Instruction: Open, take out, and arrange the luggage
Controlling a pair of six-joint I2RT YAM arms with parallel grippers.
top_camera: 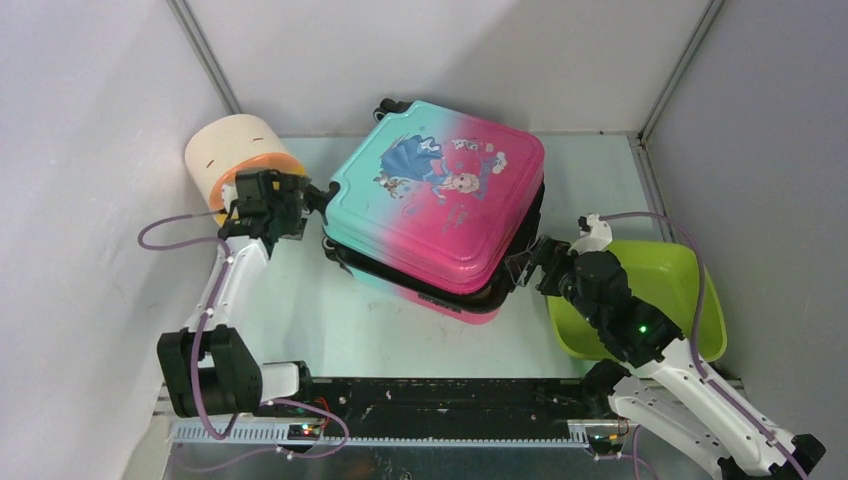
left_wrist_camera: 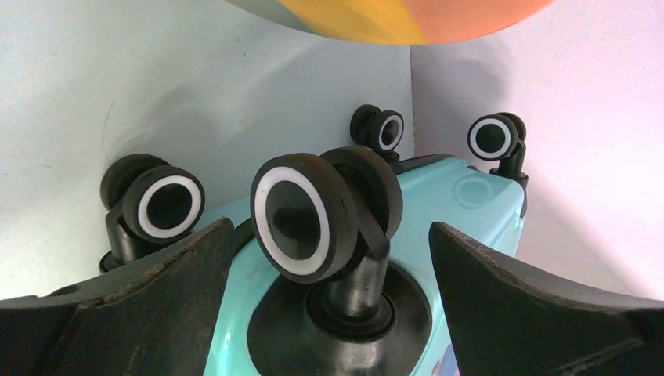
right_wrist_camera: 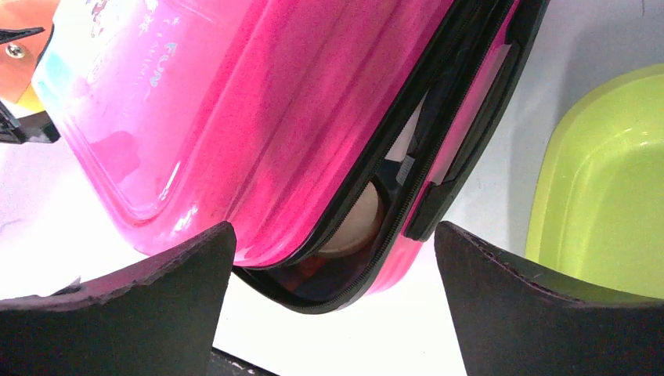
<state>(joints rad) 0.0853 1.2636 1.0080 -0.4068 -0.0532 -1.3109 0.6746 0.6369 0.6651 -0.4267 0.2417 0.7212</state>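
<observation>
Contents inside luggage show only at right wrist; left gripper, right gripper both spread; pale table, grey walls.

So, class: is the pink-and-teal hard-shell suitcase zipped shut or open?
Partly open: the pink-and-teal hard-shell suitcase gapes along its unzipped edge, a pale round object visible inside.

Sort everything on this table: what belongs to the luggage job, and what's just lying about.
Job: pink-to-teal hard-shell princess suitcase with black wheels, lid slightly ajar.
Lying about: lime-green plastic tub; cream-and-orange cylinder.
</observation>
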